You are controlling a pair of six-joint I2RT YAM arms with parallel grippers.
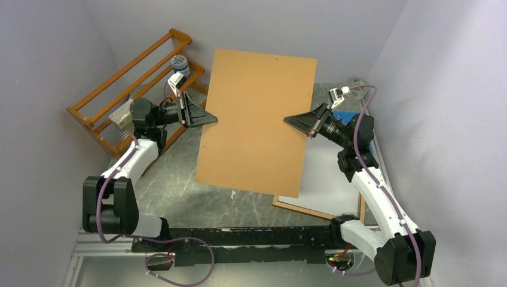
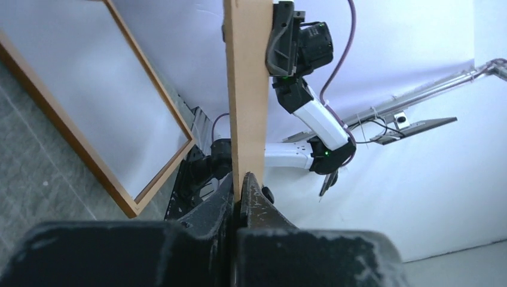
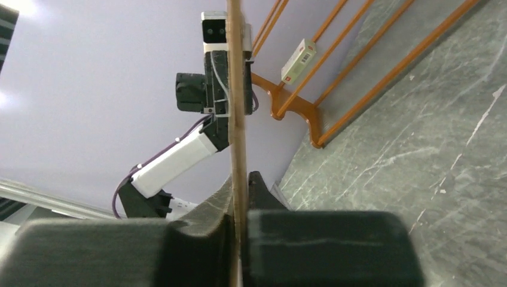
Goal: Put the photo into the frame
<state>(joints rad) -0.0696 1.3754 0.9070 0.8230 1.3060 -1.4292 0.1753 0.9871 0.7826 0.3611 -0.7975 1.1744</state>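
A plain brown backing board (image 1: 257, 119) hangs tilted above the table, held at both side edges. My left gripper (image 1: 212, 119) is shut on its left edge and my right gripper (image 1: 288, 121) on its right edge. The wrist views show the board edge-on (image 2: 245, 89) (image 3: 237, 89), clamped between each pair of fingers (image 2: 242, 185) (image 3: 241, 182). The light-brown frame (image 1: 320, 210) lies flat on the table at the near right, partly under the board, and also shows in the left wrist view (image 2: 133, 206). Its inside is pale; I cannot tell glass from paper. The photo's printed side is not in view.
An orange wooden rack (image 1: 119, 84) stands at the far left with a small white box (image 1: 121, 113) and a blue-topped item (image 1: 179, 63) on it. The rack also shows in the right wrist view (image 3: 311, 119). A blue sheet (image 1: 342, 116) lies behind the right arm. Walls stand close on both sides.
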